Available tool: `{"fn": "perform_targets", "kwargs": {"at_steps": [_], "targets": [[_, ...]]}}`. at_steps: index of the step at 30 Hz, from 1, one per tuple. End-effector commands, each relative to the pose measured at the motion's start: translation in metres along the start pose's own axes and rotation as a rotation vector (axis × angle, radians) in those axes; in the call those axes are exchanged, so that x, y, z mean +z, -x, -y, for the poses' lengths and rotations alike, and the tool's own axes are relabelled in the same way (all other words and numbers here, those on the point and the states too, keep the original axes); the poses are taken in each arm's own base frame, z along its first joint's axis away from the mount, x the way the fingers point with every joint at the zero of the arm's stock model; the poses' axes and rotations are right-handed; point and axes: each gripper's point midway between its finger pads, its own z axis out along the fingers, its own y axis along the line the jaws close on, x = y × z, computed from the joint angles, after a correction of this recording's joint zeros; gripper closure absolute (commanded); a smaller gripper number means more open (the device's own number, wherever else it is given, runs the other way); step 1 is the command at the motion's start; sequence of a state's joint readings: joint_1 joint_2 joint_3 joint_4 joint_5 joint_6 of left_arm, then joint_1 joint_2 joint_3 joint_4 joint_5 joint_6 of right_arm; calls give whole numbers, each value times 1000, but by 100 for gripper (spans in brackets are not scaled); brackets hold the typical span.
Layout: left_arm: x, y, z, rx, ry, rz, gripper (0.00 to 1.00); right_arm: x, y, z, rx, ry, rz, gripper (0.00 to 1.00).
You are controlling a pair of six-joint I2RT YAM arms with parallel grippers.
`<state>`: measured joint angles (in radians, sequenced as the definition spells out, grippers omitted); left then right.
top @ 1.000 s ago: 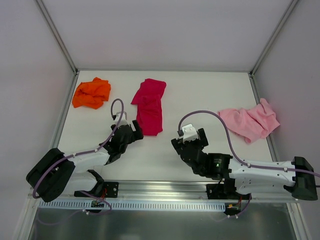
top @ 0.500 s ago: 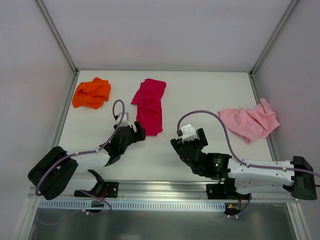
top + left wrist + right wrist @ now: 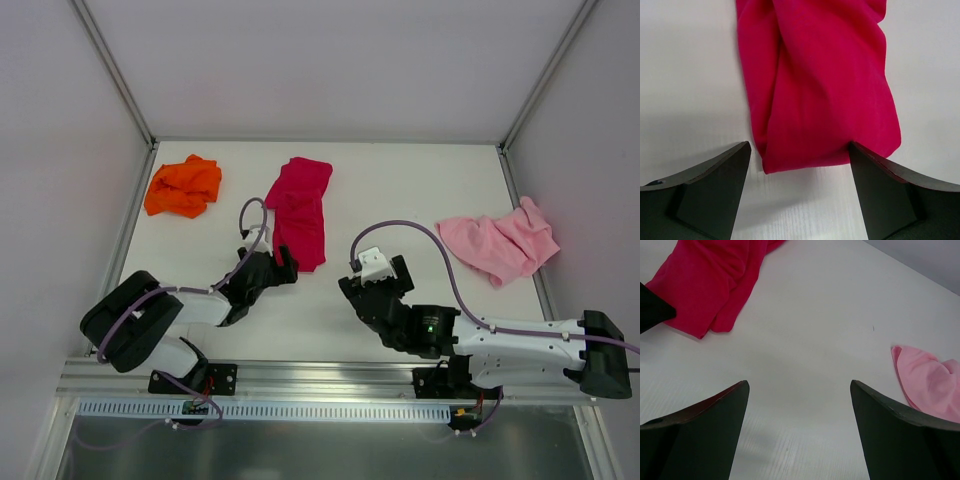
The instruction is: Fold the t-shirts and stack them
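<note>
Three t-shirts lie crumpled on the white table. The orange t-shirt (image 3: 183,186) is at the back left. In the middle lies the crimson t-shirt (image 3: 300,210), bunched into a long strip. The pink t-shirt (image 3: 500,243) is at the right edge. My left gripper (image 3: 284,268) is open and low at the near end of the crimson t-shirt (image 3: 820,85). Its jaws (image 3: 800,150) flank that end with the hem just ahead of the tips, holding nothing. My right gripper (image 3: 356,284) hovers open over bare table (image 3: 799,385), with the crimson t-shirt (image 3: 710,285) to its left and the pink t-shirt (image 3: 930,385) to its right.
Pale walls with metal corner posts (image 3: 120,80) close in the table on the left, back and right. An aluminium rail (image 3: 320,375) carrying the arm bases runs along the near edge. Purple cables (image 3: 440,245) loop above both wrists.
My left arm has moved a little to the right, keeping its open gripper at the crimson t-shirt's near end. The right gripper has drifted slightly left, still open.
</note>
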<state>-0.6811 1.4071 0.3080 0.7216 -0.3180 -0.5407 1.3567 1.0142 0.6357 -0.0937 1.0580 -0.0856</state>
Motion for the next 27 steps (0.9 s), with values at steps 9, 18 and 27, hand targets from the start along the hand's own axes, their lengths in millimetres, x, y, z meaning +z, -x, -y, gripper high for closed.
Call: {"fn": "perform_targets", "kwargs": {"at_steps": [9,18,27], "targets": [[19,10,29,-24,-101,48,27,-2,24,6,62,-32,47,12],[9,12,30,-54,-118,45,100,0,22,5,60,-41,42,11],[-50,17,50,-86,-262,44,100,7,24,0,65,-45,34,11]]}}
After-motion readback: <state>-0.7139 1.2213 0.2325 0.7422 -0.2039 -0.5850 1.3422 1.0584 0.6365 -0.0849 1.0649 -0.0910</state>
